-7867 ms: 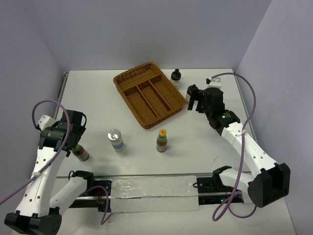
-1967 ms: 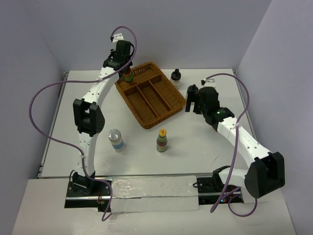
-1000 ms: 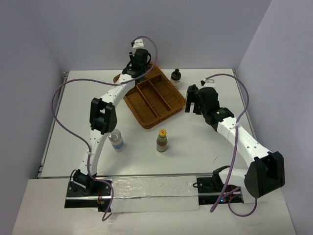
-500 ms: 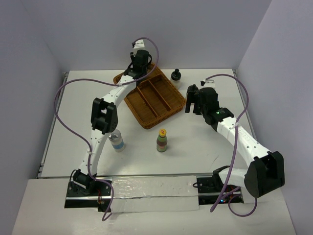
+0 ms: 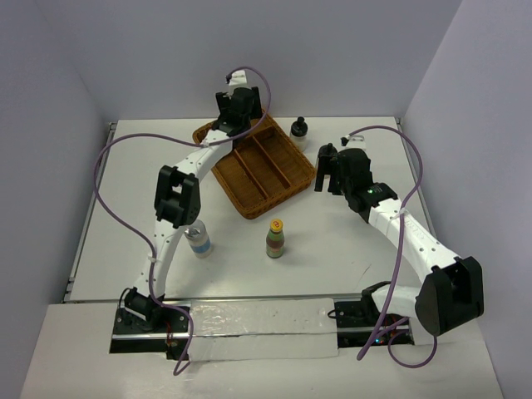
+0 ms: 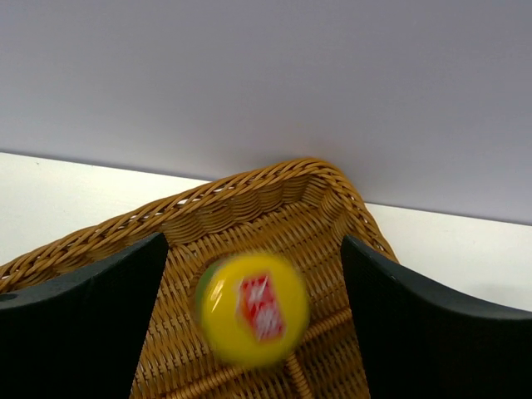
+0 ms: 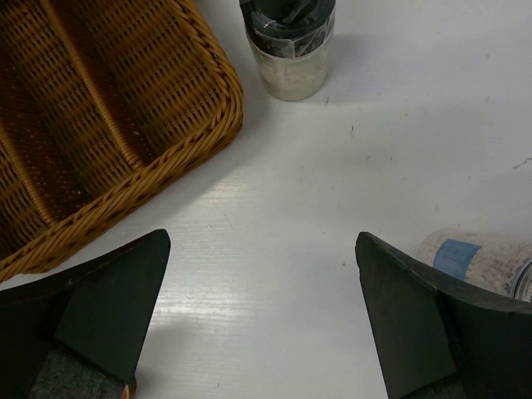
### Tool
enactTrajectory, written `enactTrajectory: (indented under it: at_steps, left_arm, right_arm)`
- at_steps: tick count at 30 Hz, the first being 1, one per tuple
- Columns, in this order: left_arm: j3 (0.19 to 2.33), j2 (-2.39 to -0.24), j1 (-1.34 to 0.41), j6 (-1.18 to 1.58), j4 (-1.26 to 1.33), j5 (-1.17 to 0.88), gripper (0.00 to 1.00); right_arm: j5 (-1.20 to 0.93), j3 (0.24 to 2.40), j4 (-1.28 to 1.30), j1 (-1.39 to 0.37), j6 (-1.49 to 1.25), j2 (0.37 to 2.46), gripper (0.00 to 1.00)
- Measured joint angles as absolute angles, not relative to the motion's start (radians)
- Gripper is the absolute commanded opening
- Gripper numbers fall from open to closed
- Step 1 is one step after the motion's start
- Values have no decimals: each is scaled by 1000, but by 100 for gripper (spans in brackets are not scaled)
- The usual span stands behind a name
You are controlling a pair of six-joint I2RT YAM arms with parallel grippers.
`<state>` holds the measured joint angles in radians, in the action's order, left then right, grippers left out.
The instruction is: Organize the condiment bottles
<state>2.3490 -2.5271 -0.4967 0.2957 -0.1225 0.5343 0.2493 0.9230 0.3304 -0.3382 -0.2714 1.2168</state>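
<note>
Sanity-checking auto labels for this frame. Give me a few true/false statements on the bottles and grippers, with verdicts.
1. A yellow-capped bottle sits between the open fingers of the left gripper, at a corner of the basket. True.
2. The right gripper is shut on the black-capped bottle. False: it is open and empty; that bottle stands on the table beside the basket.
3. A second yellow-capped bottle stands on the table, outside the basket. True.
4. The silver-capped bottle lies inside the basket. False: it stands on the table.
</note>
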Motion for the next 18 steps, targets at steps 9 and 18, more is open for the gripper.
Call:
enactTrajectory:
  at_steps: [9, 18]
  left_arm:
    - [2337, -2425, -498, 289, -127, 546, 94]
    - [2263, -2196, -534, 250, -154, 626, 98]
  right_arm:
    - [251, 923, 341, -338, -271, 1196, 100]
    - [269, 923, 372, -338, -271, 1149, 100]
